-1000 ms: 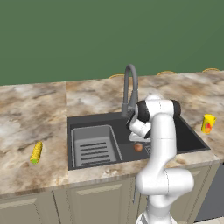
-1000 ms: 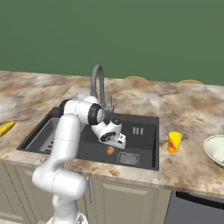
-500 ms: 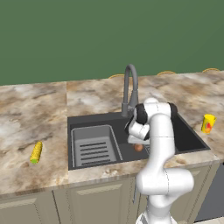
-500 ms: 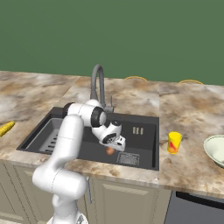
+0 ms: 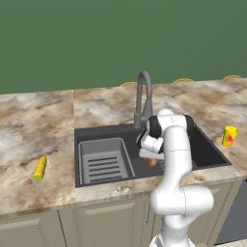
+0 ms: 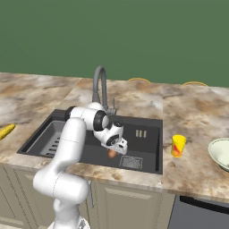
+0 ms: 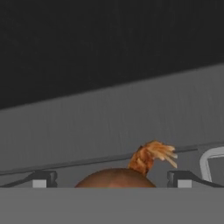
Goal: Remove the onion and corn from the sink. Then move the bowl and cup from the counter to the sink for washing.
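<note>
Pincer (image 7: 112,179) has sunk lower into the sink (image 5: 207,144) since a second ago, fingertips (image 7: 41,179) spread wide either side of the onion (image 7: 116,177) directly beneath, not yet clamped; corn (image 5: 40,168) already lies far off on the tabletop (image 5: 29,125), so closing looks next.

The sink (image 5: 207,149) is set into the worktop (image 5: 38,125), with the faucet (image 5: 143,96) behind it and the rack (image 5: 103,161) in its left part. The onion (image 6: 112,153) lies in the sink, between the tips of the claw (image 7: 111,179), beside the drain grate (image 6: 132,162). The corn (image 5: 40,168) lies on the worktop left of the sink; the cup (image 6: 178,146) stands right of it, and the bowl (image 6: 219,153) sits farther right.
</note>
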Motion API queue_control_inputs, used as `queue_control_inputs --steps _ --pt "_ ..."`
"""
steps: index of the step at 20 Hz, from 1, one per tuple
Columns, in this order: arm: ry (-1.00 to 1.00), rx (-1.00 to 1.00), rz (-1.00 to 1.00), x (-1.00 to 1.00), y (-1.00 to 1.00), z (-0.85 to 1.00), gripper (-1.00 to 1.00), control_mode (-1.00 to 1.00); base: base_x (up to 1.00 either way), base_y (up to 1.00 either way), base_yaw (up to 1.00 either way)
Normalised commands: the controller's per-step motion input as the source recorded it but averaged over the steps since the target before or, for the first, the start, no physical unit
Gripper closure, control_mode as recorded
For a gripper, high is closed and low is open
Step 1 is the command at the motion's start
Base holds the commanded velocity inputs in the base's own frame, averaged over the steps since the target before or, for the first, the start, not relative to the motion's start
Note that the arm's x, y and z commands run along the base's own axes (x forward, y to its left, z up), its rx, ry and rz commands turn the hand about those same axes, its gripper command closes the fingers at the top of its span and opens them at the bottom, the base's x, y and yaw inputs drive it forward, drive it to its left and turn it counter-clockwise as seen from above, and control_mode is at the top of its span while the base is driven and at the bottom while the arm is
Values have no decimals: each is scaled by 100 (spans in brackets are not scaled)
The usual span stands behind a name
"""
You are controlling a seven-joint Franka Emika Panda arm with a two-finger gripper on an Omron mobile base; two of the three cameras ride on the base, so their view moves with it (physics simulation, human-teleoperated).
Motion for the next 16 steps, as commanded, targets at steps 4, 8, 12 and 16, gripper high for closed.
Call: queue_control_inputs --steps 4,8,12,16 --pt "3 0 -7 -3 0 -7 -100 -100 0 0 0" --pt "1 0 -9 -8 0 -4 -100 -100 0 0 0" --pt "3 0 -11 -11 0 -4 -100 -100 0 0 0" --pt "4 0 -11 -14 0 -4 -100 -100 0 0 0"
